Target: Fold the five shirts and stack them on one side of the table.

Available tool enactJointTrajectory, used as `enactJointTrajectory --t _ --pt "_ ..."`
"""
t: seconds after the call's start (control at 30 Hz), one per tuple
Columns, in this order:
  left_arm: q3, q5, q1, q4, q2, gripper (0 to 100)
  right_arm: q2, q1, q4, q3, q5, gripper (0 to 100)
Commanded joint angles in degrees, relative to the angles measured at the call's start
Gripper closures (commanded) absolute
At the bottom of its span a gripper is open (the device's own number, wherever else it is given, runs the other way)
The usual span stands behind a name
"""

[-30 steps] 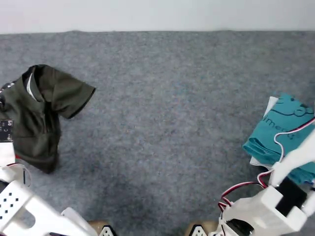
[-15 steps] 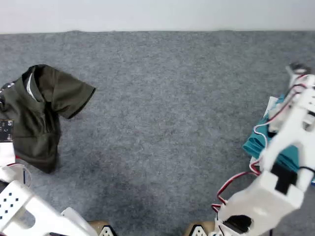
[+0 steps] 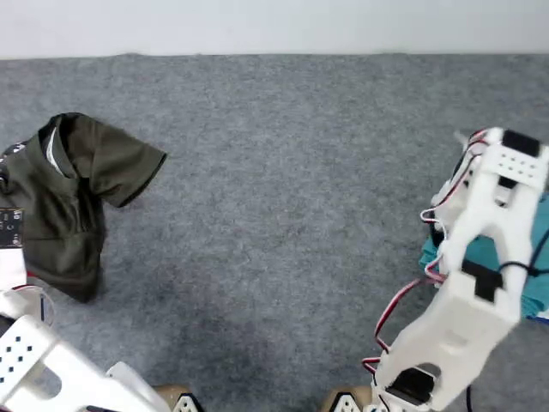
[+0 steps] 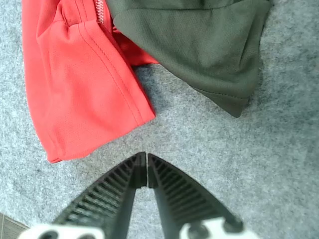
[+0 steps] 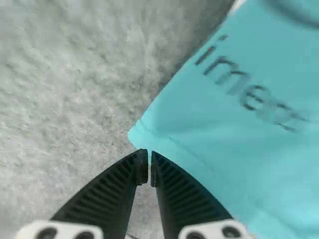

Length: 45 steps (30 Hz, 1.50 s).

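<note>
The grey, felt-like worktop (image 3: 292,172) spreads across the high view, with a pale wall strip along its far edge. The white right arm (image 3: 467,292) rises from the near edge and leans out over the right side, red and black wires running along it. On the left side lies the dark shirt (image 3: 77,197), loosely bunched and unfolded, one short sleeve sticking out toward the middle and its collar open at the far end. The left arm (image 3: 43,365) sits low in the near left corner, close to that shirt's lower hem. Under the right arm, at the right edge, is the folded teal shirt (image 5: 239,114), dark print on its upper face and its folded corner resting on the worktop. The red shirt (image 4: 75,84) lies partly under the dark one, its stitched hem spread flat on the grey surface. The left gripper (image 4: 147,172) has its jaws pressed together with nothing between them, above bare worktop just beside the red hem. The right gripper (image 5: 149,167) is likewise closed and empty, its tips right at the teal corner; whether they touch the cloth cannot be told.
</note>
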Motion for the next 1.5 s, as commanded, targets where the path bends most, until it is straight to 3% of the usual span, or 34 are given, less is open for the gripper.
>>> enactJointTrajectory --t 0.0,0.13,0.4,0.77,1.03,1.17,1.33,1.47 --pt "-1.2 -0.4 0.3 -1.4 -1.3 98 -12.7 -1.4 2.5 -3.0 -0.7 98.9" --pt "-3.5 -0.4 2.9 -1.5 -0.8 91 -20.0 -2.9 2.5 0.3 -0.8 98.9" --pt "-3.9 -0.3 16.2 -5.0 3.3 82 -27.8 -6.4 2.5 17.1 -0.8 98.9" --pt "-26.9 -0.4 17.1 -4.7 39.9 79 -35.6 -8.1 2.4 35.2 -0.8 98.9" --pt "-38.1 -1.8 22.1 -4.9 62.9 77 -39.3 -8.0 2.4 42.2 -0.9 98.9" --pt "-43.2 1.8 24.2 -5.1 71.4 80 -43.0 -8.0 2.4 45.6 -0.9 98.9" --pt "-49.2 4.3 26.6 -2.5 75.3 99 -48.7 -8.0 2.4 50.3 -0.9 98.9" --pt "-53.8 7.3 30.7 3.8 73.7 99 -54.4 -7.9 2.4 54.2 -0.9 99.0"
